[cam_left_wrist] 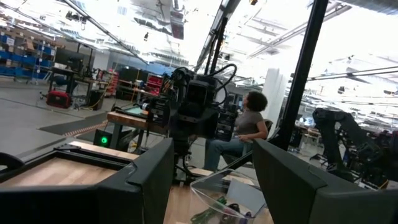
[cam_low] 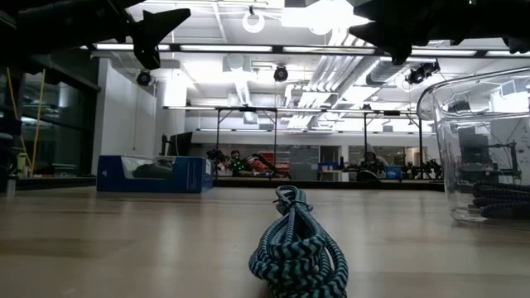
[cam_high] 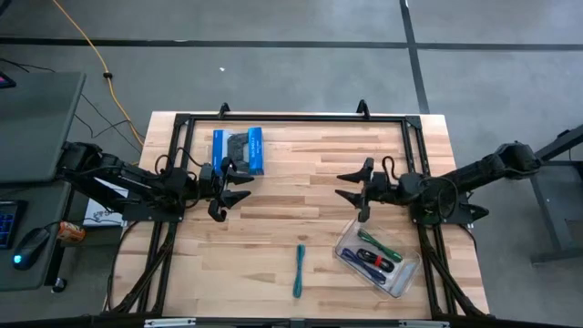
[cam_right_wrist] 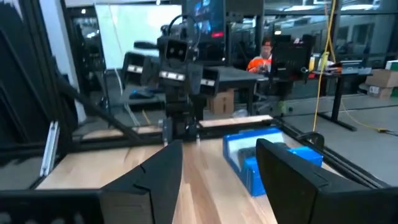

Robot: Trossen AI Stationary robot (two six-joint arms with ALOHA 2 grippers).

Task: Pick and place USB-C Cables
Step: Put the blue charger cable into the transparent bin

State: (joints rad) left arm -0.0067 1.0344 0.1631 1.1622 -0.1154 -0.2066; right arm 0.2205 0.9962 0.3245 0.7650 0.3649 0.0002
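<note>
A teal cable bundle (cam_high: 299, 270) lies on the table near the front middle; it fills the foreground of the low view (cam_low: 296, 248). A clear plastic container (cam_high: 377, 256) at the front right holds the green cable (cam_high: 380, 244), the black cable with a red band (cam_high: 372, 261) and a purple one (cam_high: 360, 257). My left gripper (cam_high: 239, 189) is open and empty, raised over the table's left middle. My right gripper (cam_high: 352, 188) is open and empty, raised over the right middle, behind the container.
A blue box picturing a black gamepad (cam_high: 239, 150) lies at the far left of the table. A black frame (cam_high: 291, 117) runs round the table's edges. A yellow cord (cam_high: 91, 46) lies on the floor beyond. People sit in the room behind.
</note>
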